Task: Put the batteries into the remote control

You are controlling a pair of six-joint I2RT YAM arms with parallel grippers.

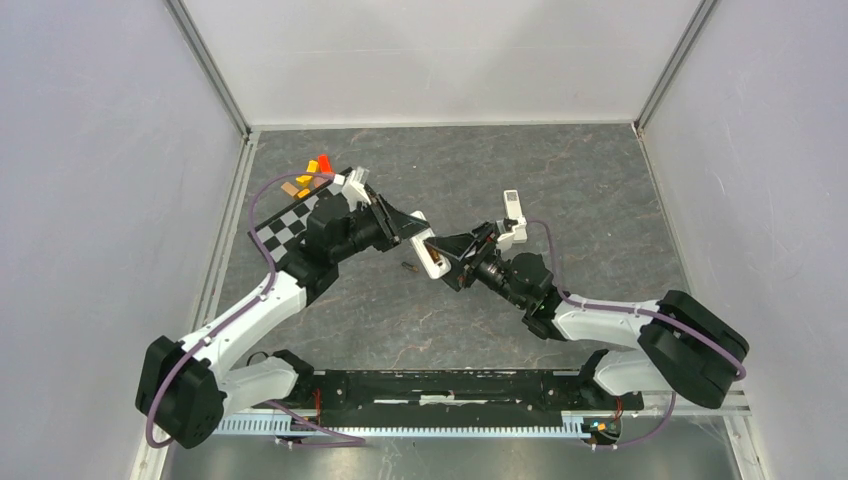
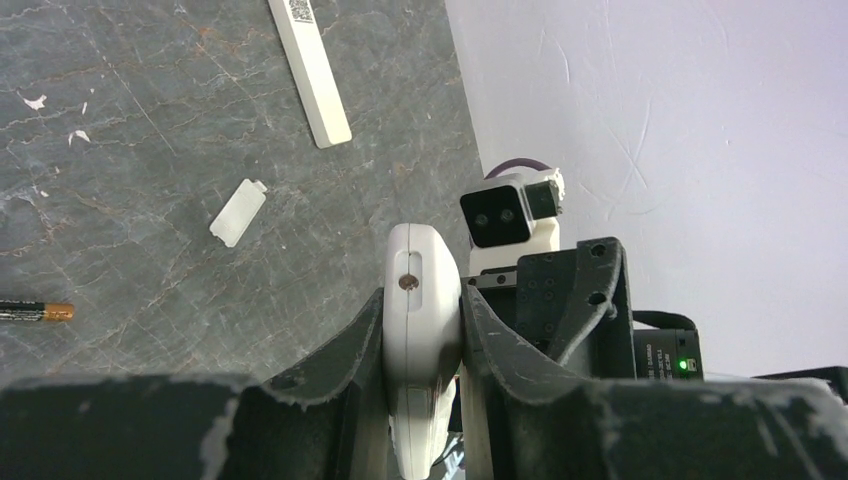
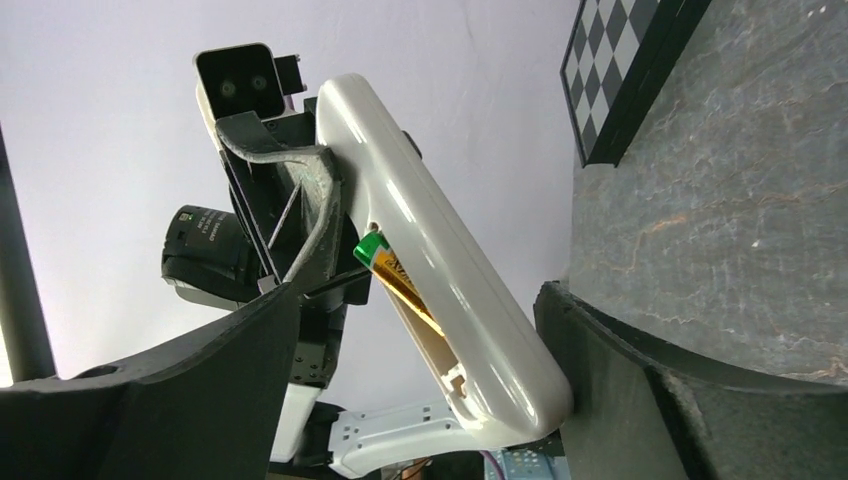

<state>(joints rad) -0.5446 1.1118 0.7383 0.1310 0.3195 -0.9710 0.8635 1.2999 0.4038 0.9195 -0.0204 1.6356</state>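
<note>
Left hand (image 2: 422, 305): clamped on the remote control (image 2: 418, 255), one dark finger pressed to each long side, holding it clear of the counter (image 2: 150, 150).
Remote control: in the air over the middle of the counter, tilted, its open back turned up. Its button face shows in no view.
Right hand (image 3: 420, 300): fingers wide apart, one on each side of the remote. The finger (image 3: 640, 390) on the counter side sits very close to the remote's lower end, and I cannot tell whether it touches.
Seated battery (image 3: 392, 272): gold with a green end, lying in the remote's open bay. Only part of it shows; the rest is behind the bay's rim.
Rest of the bay: open to view from above, partly covered by a finger of the right hand.
Loose battery (image 2: 35, 311): flat on the counter near the remote, dark with a gold end, cut off by the edge of the left wrist view.
Battery cover (image 2: 238, 212): small white flap lying on the counter, apart from the remote.
White strip (image 2: 312, 85): farther from the remote than the cover, with its far end cut off.
Checkerboard (image 1: 285, 232): left of the remote, partly covered by the left arm.
Orange and red pieces (image 1: 318, 168): beyond the checkerboard, too small to make out.
Walls (image 1: 430, 60): well away from the remote on every side.
In the way: the two hands meet at the remote almost nose to nose.
</note>
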